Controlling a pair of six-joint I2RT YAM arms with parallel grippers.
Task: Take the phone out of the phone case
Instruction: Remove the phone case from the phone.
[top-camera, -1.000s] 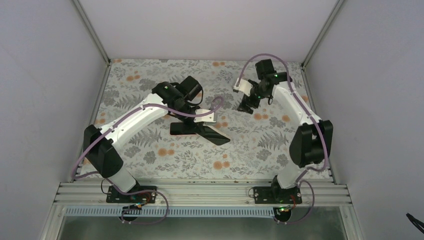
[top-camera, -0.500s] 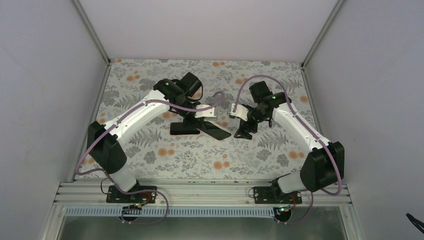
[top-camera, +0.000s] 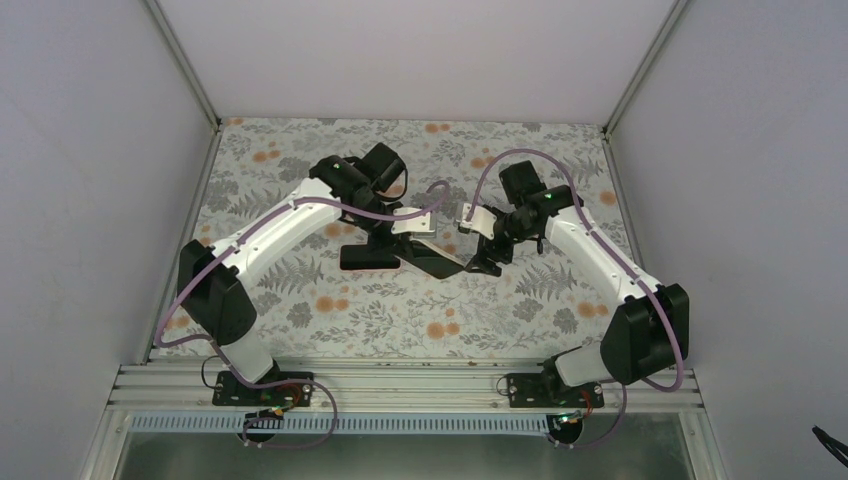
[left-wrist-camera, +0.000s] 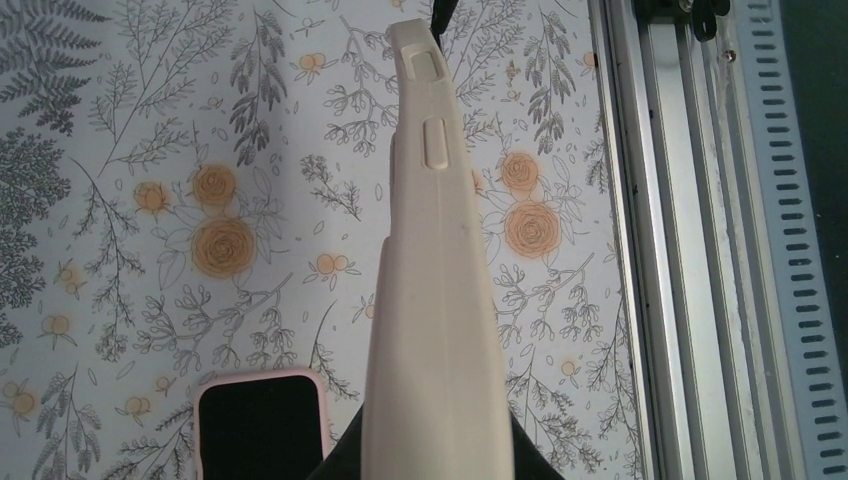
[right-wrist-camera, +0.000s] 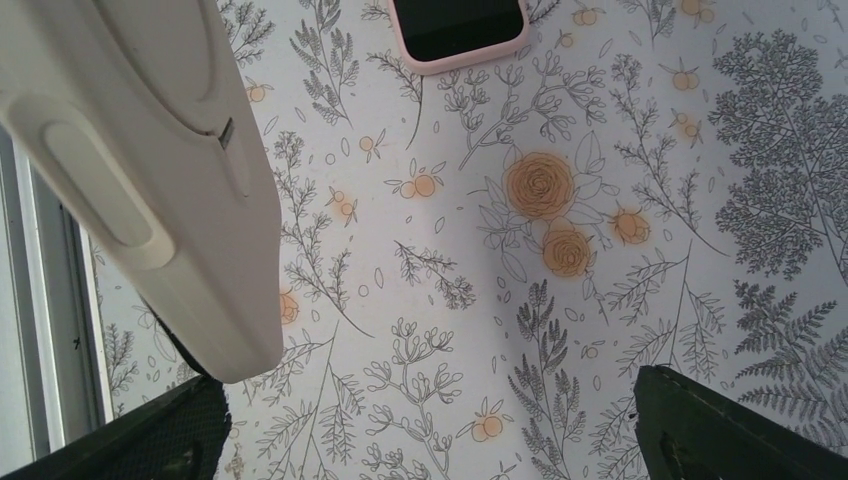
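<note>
Approach step: left gripper (top-camera: 405, 247) clamps the cream rubber-cased phone (left-wrist-camera: 432, 300) mid-bench; right gripper (top-camera: 483, 260) hovers spread at its free end, which it must next pinch to peel.

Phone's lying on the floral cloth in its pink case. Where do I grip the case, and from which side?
Take the pink case across its two long edges, near the short end in view, coming straight down. It seems to lie flat, screen up, so only the thin rim sides offer opposing faces.
</note>
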